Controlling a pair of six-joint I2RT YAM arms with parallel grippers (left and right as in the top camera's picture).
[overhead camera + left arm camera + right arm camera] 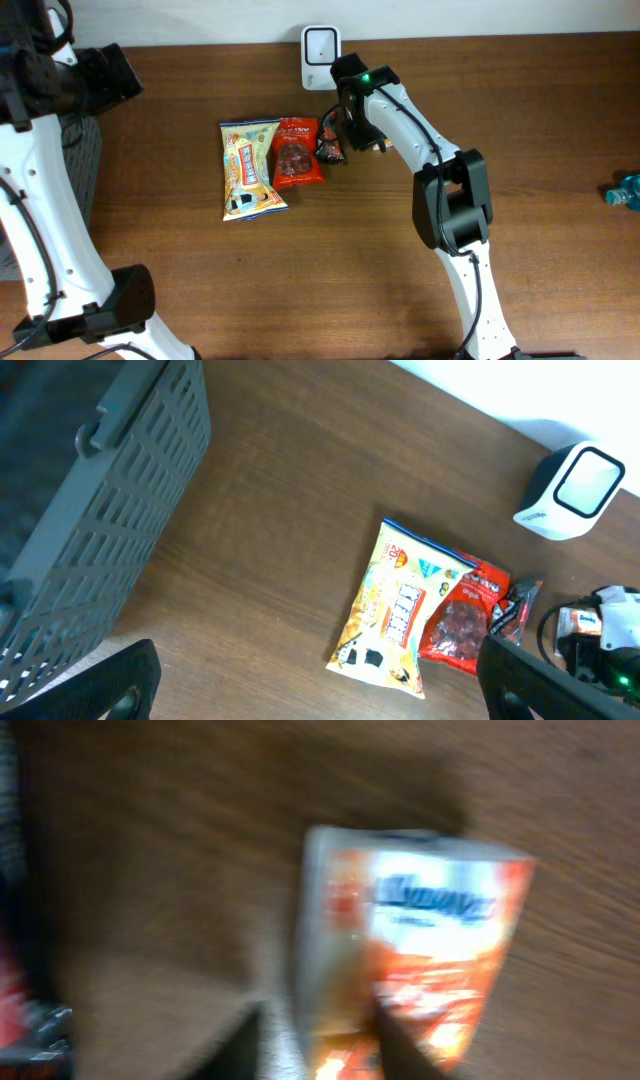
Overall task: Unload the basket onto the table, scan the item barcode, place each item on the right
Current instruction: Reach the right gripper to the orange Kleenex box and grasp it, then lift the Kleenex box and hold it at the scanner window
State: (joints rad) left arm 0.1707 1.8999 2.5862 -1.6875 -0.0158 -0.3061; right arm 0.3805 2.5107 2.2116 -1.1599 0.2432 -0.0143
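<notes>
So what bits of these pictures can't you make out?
Right wrist view: the orange and white packet is blurred, so its writing and any barcode are unreadable.
Overhead view: a blue object is cut off by the right edge.
Left wrist view: the grey slatted plastic basket is cut off by the left edge.
Overhead view: the small dark packet is partly under the right arm.

The orange-and-white packet [410, 940] sits between the fingers [403, 1048] of my right pincer [320, 1055] — too blurred to read its print, but I grip it. The white scanner [321, 45] stands farthest back, a square window on its face. 3 more lie flat, side by side — yellow bag [250, 168], red bag [297, 151], small dark packet [331, 146].
</notes>
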